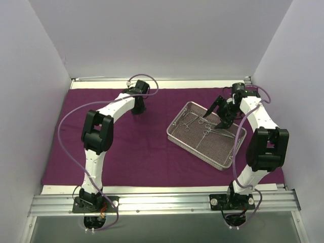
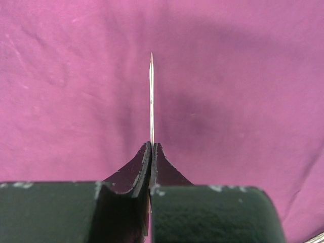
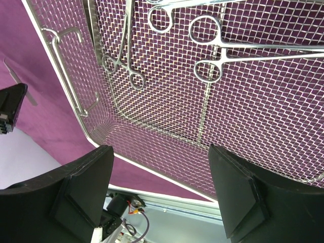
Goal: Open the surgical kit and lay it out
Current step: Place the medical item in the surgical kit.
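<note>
The dark purple cloth wrap [image 1: 147, 152] lies spread flat over the table. On its right part sits the silver wire-mesh tray [image 1: 195, 152], with several ring-handled forceps [image 1: 205, 124] lying in it. My left gripper [image 1: 137, 110] points down at the cloth's far middle. In the left wrist view its jaws [image 2: 152, 147] are shut on a thin silver tool [image 2: 151, 101], seen edge-on, tip just above the cloth [image 2: 243, 76]. My right gripper [image 1: 216, 117] hangs open over the tray. In its wrist view the gripper [image 3: 159, 152] holds nothing, with the mesh [image 3: 152, 116] and forceps [image 3: 121, 61] beyond.
White walls close in the table on the left, back and right. A metal rail [image 1: 162, 202] carrying both arm bases runs along the near edge. The tray's wire handle [image 3: 63, 55] stands at its end wall.
</note>
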`<state>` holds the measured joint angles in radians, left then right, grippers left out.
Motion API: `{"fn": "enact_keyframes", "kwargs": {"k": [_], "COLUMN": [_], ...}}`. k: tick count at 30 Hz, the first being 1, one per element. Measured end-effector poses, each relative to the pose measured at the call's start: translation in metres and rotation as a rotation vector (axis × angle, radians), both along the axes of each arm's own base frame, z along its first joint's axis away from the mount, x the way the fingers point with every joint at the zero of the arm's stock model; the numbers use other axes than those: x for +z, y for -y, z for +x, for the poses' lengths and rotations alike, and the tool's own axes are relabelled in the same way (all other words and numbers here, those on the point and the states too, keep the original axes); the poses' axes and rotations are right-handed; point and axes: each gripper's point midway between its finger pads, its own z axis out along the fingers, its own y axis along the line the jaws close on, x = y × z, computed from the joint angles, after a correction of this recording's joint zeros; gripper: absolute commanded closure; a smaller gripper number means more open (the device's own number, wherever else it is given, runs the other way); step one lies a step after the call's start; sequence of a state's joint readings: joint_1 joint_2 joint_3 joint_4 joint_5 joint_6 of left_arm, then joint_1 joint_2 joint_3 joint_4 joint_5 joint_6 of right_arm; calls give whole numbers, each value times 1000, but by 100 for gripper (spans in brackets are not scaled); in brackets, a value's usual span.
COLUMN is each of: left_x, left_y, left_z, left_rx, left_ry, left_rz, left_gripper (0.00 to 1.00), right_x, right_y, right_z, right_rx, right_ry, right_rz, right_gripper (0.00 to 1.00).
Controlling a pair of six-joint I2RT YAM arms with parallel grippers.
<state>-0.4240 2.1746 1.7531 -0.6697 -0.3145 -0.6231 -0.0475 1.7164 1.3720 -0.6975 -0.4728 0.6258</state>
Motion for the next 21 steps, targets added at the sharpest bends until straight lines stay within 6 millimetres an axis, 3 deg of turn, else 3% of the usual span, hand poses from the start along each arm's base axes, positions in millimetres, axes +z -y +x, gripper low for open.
{"fn": "enact_keyframes", "kwargs": {"k": [4, 19, 21], "left_x": [3, -11, -12], "left_y": [10, 3, 4], "left_z": [3, 17, 17], "left_rx": [66, 254, 259], "left_ry": [4, -21, -22], "left_rz": [24, 49, 44], "left_gripper": [98, 98, 88], "right_x": [2, -1, -2], "right_y": [0, 2, 2], "right_z": [-2, -8, -10], "right_rx": [-1, 3, 5], "right_ry": [5, -3, -9], "right_rz": [0, -3, -3], "right_gripper": [23, 24, 24]}}
